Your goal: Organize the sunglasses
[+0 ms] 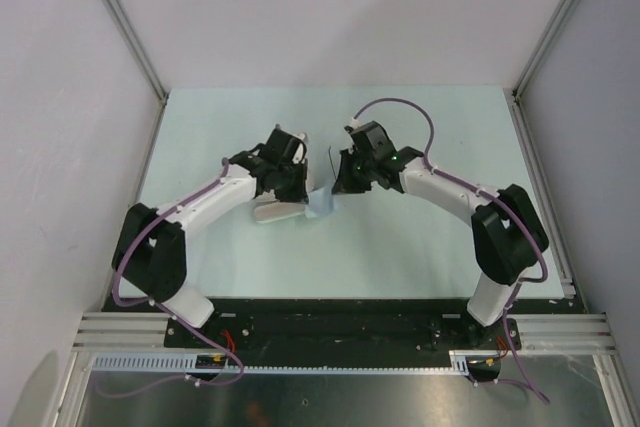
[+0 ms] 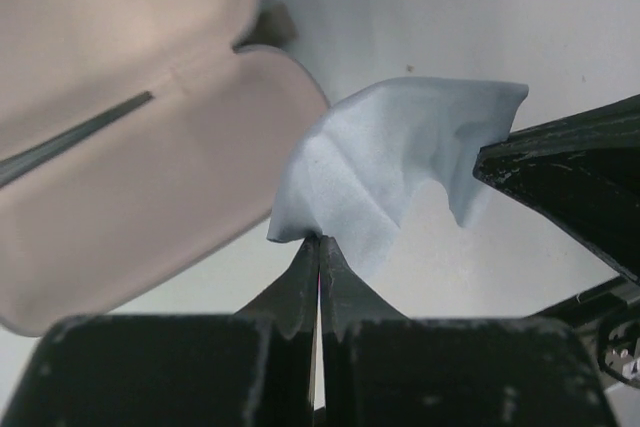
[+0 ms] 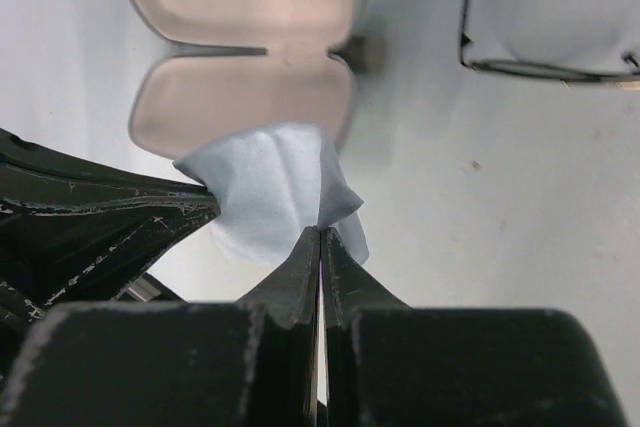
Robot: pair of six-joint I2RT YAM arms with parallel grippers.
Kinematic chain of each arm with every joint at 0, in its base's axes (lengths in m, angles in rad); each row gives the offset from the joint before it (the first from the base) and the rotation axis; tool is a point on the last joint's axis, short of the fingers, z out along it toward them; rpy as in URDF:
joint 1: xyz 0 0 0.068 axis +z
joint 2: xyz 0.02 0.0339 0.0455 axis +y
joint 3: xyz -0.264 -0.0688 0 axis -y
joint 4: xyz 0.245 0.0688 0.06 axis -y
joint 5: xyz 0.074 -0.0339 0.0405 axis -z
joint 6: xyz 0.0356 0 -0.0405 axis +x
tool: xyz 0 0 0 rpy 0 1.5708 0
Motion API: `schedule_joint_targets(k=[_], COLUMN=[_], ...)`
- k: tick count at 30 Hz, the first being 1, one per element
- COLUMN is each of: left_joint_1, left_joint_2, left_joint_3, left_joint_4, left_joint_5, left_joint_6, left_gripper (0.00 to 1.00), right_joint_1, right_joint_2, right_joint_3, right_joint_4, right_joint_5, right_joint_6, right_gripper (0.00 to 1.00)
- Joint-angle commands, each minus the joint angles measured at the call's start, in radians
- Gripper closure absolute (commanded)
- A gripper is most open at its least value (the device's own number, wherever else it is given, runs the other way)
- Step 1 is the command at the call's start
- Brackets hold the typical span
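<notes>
My left claw [image 2: 318, 243] and right claw [image 3: 320, 235] are both closed, each pinching an edge of the soft, creased light-blue cloth [image 2: 390, 152] held between them. Only the right wrist view shows the sunglasses [image 3: 540, 12] clearly: a thin dark wire rim and a pale grey lens, lying on the pale table [image 3: 500, 207] near the open, smooth beige case [image 3: 240, 7].

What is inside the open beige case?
Beige lining shows in the case, no glasses; the sunglasses lie outside. The blue cloth hides part of one half.
</notes>
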Motion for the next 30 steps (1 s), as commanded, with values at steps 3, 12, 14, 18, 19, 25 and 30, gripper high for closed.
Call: schedule_joint_targets(k=[3, 12, 14, 18, 19, 25, 30], left_joint_1=[0.08, 0.178, 0.192, 0.237, 0.246, 0.277, 0.289], left_joint_2=[-0.086, -0.086, -0.085, -0.086, -0.086, -0.062, -0.031], left_joint_3=[0.043, 0.032, 0.032, 0.021, 0.021, 0.023, 0.026], left_joint_4=[-0.046, -0.083, -0.093, -0.112, -0.113, -0.119, -0.121], left_joint_5=[-0.044, -0.058, -0.065, -0.065, -0.067, -0.024, 0.044], left_joint_6=[0.07, 0.152, 0.178, 0.216, 0.23, 0.267, 0.268], left_gripper=[1.0, 0.99, 1.0, 1.0, 1.0, 1.0, 0.99], right_joint_1=[0.038, 0.07, 0.069, 0.063, 0.063, 0.05, 0.047], right_joint_2=[0.102, 0.322, 0.337, 0.368, 0.374, 0.402, 0.438], right_joint_3=[0.188, 0.471, 0.491, 0.514, 0.514, 0.544, 0.601], right_joint_4=[-0.015, -0.173, -0.205, -0.251, -0.259, -0.297, -0.337], right_joint_5=[-0.025, -0.026, -0.04, -0.054, -0.055, -0.062, -0.066], right_joint_6=[-0.036, -0.059, -0.059, -0.068, -0.068, -0.097, -0.126], right_gripper=[1.0, 1.0, 1.0, 1.0, 1.0, 1.0, 1.0])
